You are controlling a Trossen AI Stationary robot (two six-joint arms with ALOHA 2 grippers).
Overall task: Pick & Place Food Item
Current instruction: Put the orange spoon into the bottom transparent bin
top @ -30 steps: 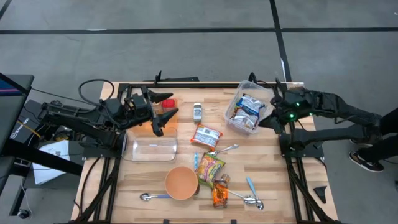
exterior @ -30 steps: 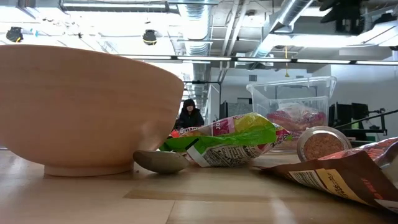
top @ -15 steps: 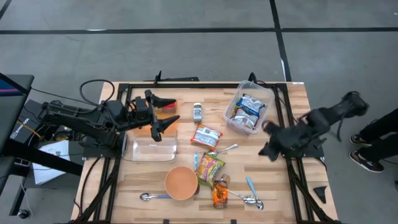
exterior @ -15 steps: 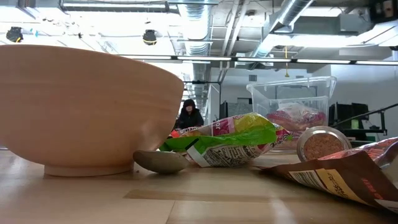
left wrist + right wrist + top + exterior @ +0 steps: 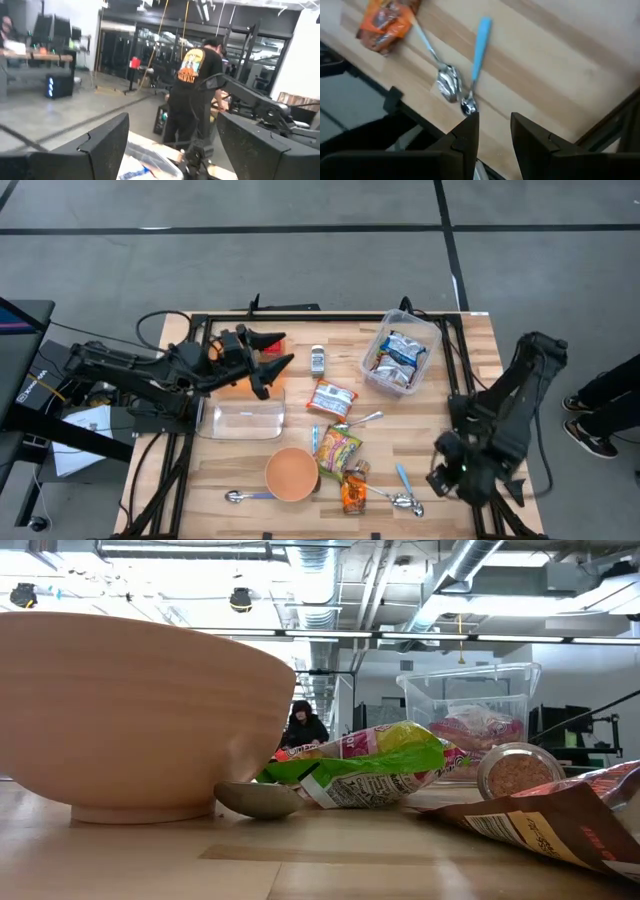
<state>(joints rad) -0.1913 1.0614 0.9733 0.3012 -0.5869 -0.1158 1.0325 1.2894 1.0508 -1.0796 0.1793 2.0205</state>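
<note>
We saw a red-and-white snack packet [image 5: 331, 398] lying flat at the tabletop's [image 5: 430, 430] centre. Three loose packets and five spoons lay there. The left gripper [image 5: 270, 361], at ten o'clock, had jaws open and empty. The right gripper [image 5: 441, 477], at four o'clock, had jaws slightly parted and empty.

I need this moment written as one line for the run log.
left end effector: open, empty, above clear bin | right end effector: empty, above table's right side near blue-handled spoon | orange snack bag: on table
</note>
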